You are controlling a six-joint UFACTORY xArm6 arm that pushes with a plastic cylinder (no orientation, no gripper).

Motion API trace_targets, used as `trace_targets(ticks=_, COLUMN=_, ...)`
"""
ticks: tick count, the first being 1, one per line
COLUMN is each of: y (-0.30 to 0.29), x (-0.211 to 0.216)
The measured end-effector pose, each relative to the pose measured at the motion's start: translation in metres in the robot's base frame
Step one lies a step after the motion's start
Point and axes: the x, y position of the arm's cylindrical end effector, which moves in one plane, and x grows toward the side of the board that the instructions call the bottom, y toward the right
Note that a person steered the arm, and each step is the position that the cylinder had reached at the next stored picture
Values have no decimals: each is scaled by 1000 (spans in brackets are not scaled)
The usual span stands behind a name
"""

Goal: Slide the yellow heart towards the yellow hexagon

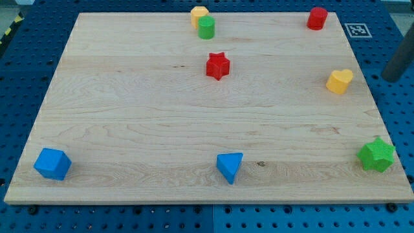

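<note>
Yellow heart (339, 81) is sitting on the worktop (129, 129) near its right edge, a little above mid-height in the view, and I am taking it as the landmark for everything else. Far to its left and higher, at the top edge, the yellow hexagon (198, 14) is waiting, touching the green cylinder (206, 28) just below it. Between heart and hexagon, slightly above the heart's level, the red star (218, 66) is lying close to the straight path. Above the heart a red block (317, 18) is standing; below it, near the corner, a green star (376, 155); further left along the bottom, a blue triangle (229, 167) and a blue cube (52, 163).

The tool is a bare rod with nothing to open or close. Only a dark shaft (400, 63) is showing at the right edge, off the board and right of the heart; my tip itself is not clearly showing.

Judging from this, I should be bringing the tip behind the heart's right, slightly lower side, then pushing up and left, passing above the red star.
</note>
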Motion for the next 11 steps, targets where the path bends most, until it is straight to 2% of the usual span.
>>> trace_targets(ticks=1, y=-1, x=7)
trace_targets(ticks=2, y=-29, x=22)
trace_targets(ticks=5, y=-84, x=21)
trace_targets(ticks=7, y=-97, x=6)
trace_targets(ticks=8, y=-122, x=6)
trace_targets(ticks=11, y=-193, x=-50)
